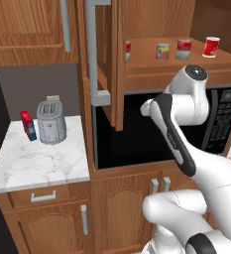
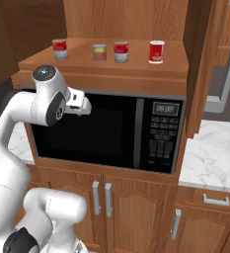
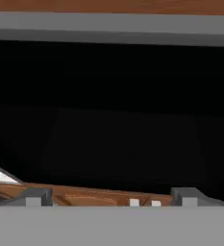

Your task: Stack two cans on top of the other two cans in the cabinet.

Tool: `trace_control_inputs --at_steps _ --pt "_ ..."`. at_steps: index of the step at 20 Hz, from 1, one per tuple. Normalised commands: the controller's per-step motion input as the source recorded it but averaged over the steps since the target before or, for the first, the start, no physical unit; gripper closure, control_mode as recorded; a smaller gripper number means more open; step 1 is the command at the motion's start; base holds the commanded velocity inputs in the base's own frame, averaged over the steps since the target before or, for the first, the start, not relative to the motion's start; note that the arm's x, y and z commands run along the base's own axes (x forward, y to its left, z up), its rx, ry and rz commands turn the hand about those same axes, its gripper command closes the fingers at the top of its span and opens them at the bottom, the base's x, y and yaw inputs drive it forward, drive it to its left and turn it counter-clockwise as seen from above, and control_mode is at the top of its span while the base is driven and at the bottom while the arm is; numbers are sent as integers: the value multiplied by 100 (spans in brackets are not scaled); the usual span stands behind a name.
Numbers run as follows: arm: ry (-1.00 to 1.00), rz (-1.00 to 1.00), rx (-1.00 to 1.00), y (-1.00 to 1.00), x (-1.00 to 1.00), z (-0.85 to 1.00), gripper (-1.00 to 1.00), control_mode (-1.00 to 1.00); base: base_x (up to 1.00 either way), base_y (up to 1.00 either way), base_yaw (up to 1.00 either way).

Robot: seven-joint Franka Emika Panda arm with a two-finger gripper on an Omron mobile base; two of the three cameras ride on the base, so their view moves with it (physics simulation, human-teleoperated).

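White and bent at the elbow, my arm faces the glossy black microwave (image 2: pixel 94 133), gripper (image 3: pixel 112 196) jaws apart; four cylindrical cans (image 2: pixel 121 51) stand in the open brown wooden cabinet (image 2: pixel 126 22) above.

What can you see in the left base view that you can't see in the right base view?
Left base view alone: a silver toaster and a small red and blue box on the white marble counter, left of the open cabinet door. Right base view alone: the microwave's full button panel. Both: four cans standing singly on the cabinet shelf, none stacked, and the microwave below.
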Motion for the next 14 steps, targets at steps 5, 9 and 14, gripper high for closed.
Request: trace_control_inputs --at_steps 5,9,14 --pt "-26 0 -14 1 -3 38 -100 -100 0 0 0" --pt "-1 0 -13 0 0 48 -100 -100 0 0 0" --pt "0 -7 -7 -1 0 57 -100 -100 0 0 0"
